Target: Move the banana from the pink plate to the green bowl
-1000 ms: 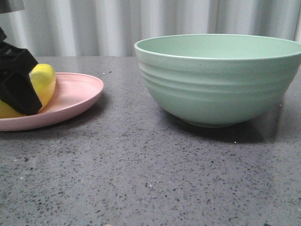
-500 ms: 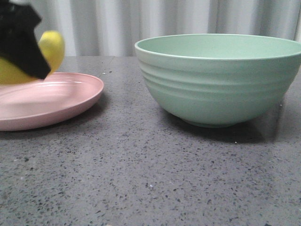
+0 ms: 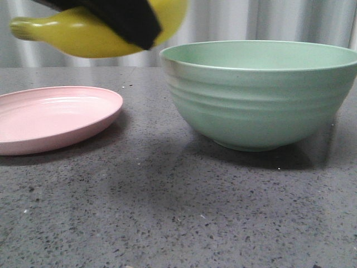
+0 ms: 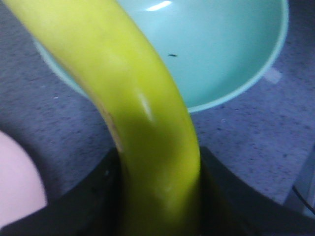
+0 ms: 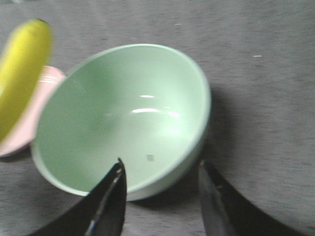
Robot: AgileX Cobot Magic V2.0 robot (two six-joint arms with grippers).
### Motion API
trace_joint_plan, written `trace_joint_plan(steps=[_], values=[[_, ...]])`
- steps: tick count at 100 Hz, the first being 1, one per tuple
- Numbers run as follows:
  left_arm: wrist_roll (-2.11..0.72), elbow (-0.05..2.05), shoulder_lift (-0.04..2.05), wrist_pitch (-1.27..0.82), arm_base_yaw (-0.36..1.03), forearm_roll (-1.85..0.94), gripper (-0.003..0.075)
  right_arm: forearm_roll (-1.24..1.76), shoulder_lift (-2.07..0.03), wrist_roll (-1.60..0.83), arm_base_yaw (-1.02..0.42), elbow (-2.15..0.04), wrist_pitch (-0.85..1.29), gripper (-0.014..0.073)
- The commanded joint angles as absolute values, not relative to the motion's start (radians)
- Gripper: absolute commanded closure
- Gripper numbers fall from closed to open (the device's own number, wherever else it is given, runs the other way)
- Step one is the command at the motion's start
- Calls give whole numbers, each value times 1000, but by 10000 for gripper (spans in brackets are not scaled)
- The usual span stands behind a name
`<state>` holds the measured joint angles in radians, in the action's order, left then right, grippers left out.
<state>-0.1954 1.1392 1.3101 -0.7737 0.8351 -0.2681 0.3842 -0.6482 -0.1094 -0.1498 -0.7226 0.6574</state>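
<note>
My left gripper (image 3: pixel 125 19) is shut on the yellow banana (image 3: pixel 83 36) and holds it in the air between the pink plate (image 3: pixel 56 114) and the green bowl (image 3: pixel 262 92), above rim height. In the left wrist view the banana (image 4: pixel 142 113) runs up from between the black fingers (image 4: pixel 96 196), with the bowl (image 4: pixel 221 54) beyond it. The plate is bare. My right gripper (image 5: pixel 160 169) is open and empty, above the bowl's (image 5: pixel 123 118) near rim; the banana (image 5: pixel 22 69) and plate (image 5: pixel 29 128) show at that view's left edge.
The grey speckled tabletop (image 3: pixel 167 212) carries the plate and bowl. A pale pleated curtain (image 3: pixel 234 22) hangs behind the table.
My left gripper has lifted the banana off the pink plate and carried it up and to the right, toward the green bowl. The plate and bowl have not moved.
</note>
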Motion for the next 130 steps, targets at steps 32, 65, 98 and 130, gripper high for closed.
trace_joint_plan(steps=[32, 65, 98, 130], values=[[-197, 1174, 1298, -666, 993, -307, 741, 574, -918, -123, -388, -789, 349, 186], [-197, 1174, 1298, -668, 993, -316, 741, 641, -1086, -123, -472, -914, 306, 186], [-197, 1174, 1298, -668, 993, -316, 740, 645, -1167, -123, -477, -951, 332, 190], [-197, 1174, 1298, -668, 993, -316, 601, 645, -1167, -123, -477, -951, 351, 664]])
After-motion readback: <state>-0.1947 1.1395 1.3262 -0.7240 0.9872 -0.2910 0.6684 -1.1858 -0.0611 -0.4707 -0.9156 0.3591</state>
